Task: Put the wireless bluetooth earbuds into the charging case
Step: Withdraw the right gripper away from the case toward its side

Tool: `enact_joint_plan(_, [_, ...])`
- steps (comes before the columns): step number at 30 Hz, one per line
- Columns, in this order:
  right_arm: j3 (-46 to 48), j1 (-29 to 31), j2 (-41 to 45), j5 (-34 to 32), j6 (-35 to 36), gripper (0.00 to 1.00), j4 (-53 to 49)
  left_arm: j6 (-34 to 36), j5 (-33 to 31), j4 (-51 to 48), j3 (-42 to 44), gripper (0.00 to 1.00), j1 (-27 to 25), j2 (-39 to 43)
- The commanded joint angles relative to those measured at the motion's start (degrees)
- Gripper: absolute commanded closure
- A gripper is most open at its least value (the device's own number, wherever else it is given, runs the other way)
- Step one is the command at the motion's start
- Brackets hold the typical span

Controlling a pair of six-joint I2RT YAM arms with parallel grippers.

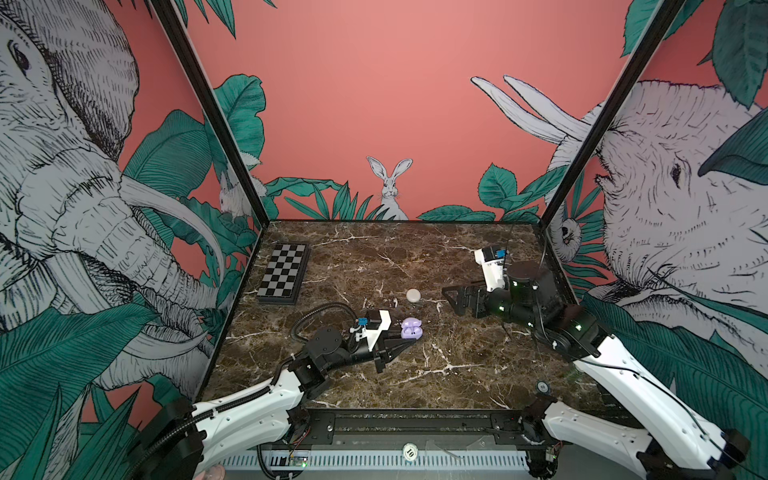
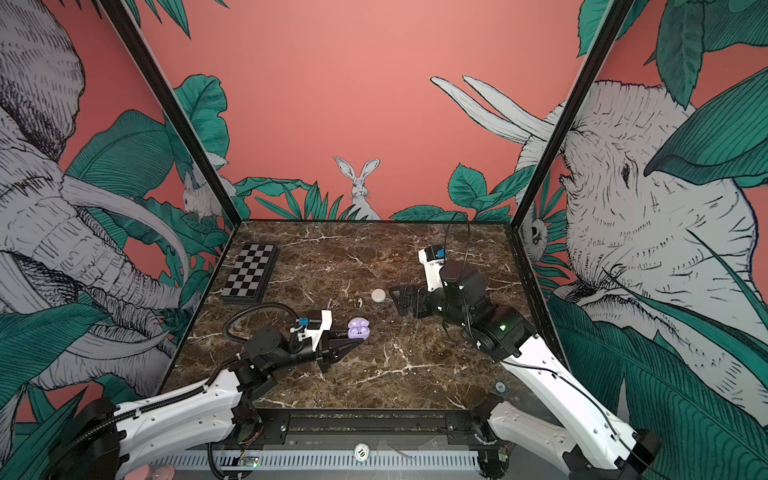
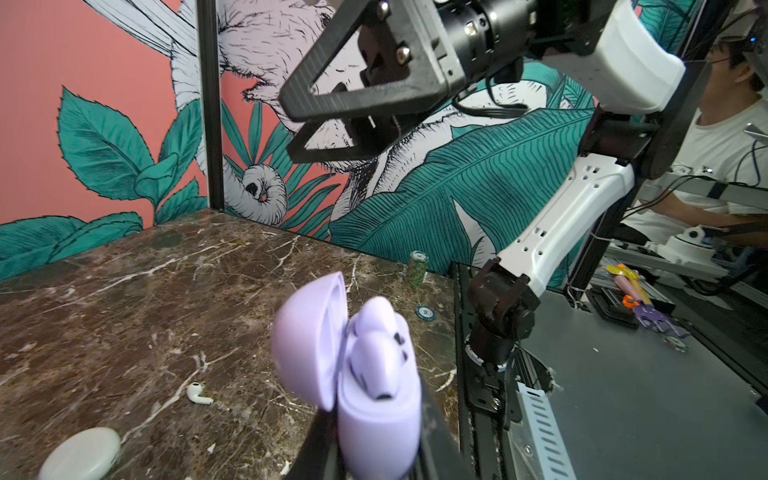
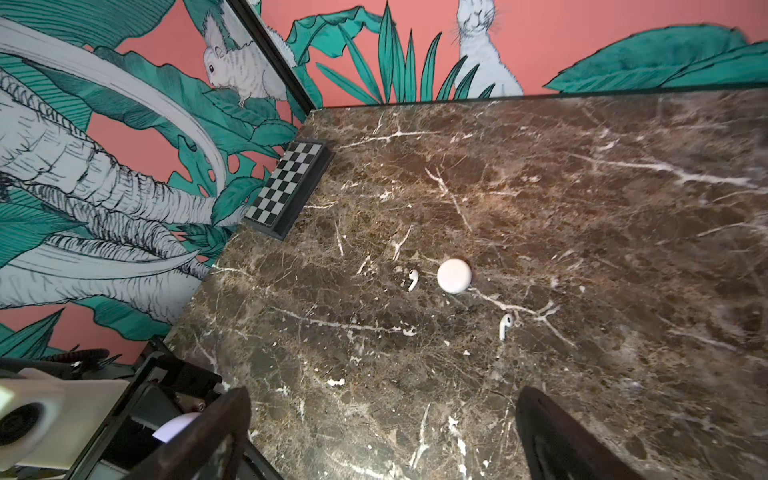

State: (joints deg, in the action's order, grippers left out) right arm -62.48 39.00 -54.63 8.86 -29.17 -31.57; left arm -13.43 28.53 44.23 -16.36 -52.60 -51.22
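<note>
Since both lilac earbuds (image 3: 376,353) already sit in their wells in the open lilac case (image 3: 374,424), which the left hand (image 1: 409,343) clamps low on its body, that half of the job looks finished and the white pair is what is left. The right hand (image 4: 382,436) hovers over the table (image 4: 602,216) with its jaws spread wide and nothing between them. One white earbud (image 4: 505,326) lies on the table ahead of it, and a second white earbud (image 4: 412,279) lies farther off, just beside the round white case (image 4: 454,276); all three are clear of the hand. That case looks shut, so I judge its lid must be lifted before either white bud can be pinched by its stem and seated
</note>
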Motion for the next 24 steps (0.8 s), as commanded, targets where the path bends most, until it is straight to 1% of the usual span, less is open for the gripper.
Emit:
enact_joint_plan(1, [2.5,-0.6,0.4,11.7,-1.6,0.02,6.9,-1.8,3.2,2.7,-1.6,1.00,-0.1,-0.4])
enact_joint_plan(7, [8.4,-0.6,-0.3,20.9,-5.9,0.02,15.2,-3.9,5.3,5.8,-2.4,1.00,-0.1,-2.5])
enact_joint_plan(10, [12.1,-0.6,-0.9,25.0,-9.2,0.02,21.5,-4.4,5.5,6.5,-2.4,1.00,-0.1,-3.1])
enact_joint_plan(16, [15.7,-0.5,-1.7,33.3,-12.9,0.02,31.4,-5.2,5.5,7.6,-2.3,1.00,-0.1,-4.2])
enact_joint_plan(18, [15.8,-0.5,-1.8,34.1,-13.0,0.02,31.6,-5.4,5.5,7.6,-2.4,1.00,-0.2,-4.4])
enact_joint_plan(19, [16.0,-0.4,-1.6,34.2,-13.1,0.02,31.9,-5.4,7.2,7.8,-2.4,1.00,-0.2,-4.6])
enact_joint_plan(21, [16.5,-0.4,-1.4,34.7,-13.9,0.02,33.0,-5.4,7.2,7.7,-2.3,1.00,-0.1,-4.6])
enact_joint_plan(24, [16.8,0.0,-1.8,37.8,-14.7,0.02,35.0,-5.4,6.7,8.0,-2.0,1.00,-0.1,-4.7])
